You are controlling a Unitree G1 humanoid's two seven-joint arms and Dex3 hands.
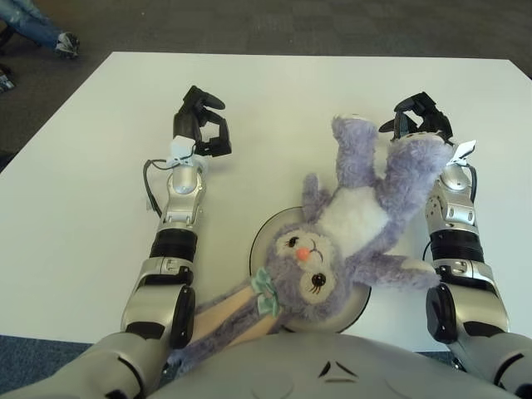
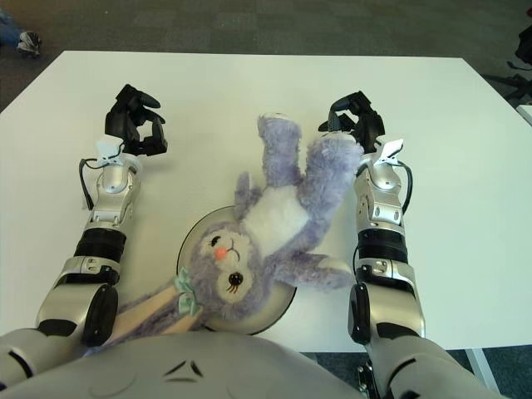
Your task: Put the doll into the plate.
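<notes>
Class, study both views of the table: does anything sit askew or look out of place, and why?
Yes. The doll lies sprawled: only its head covers the plate, its body and legs stretch across the table, and an ear hangs over the near edge. The right hand shows at one raised leg; the left hand holds nothing.

white table (image 1: 332, 83) fills most of frame, square-cornered, far edge near top | dark grey carpet floor (image 1: 291, 25) across top and left edge | person's jeans leg and sneaker (image 1: 65, 41) at upper left corner on the carpet | dark furniture piece (image 2: 524, 46), unclear what, at upper right edge
</notes>
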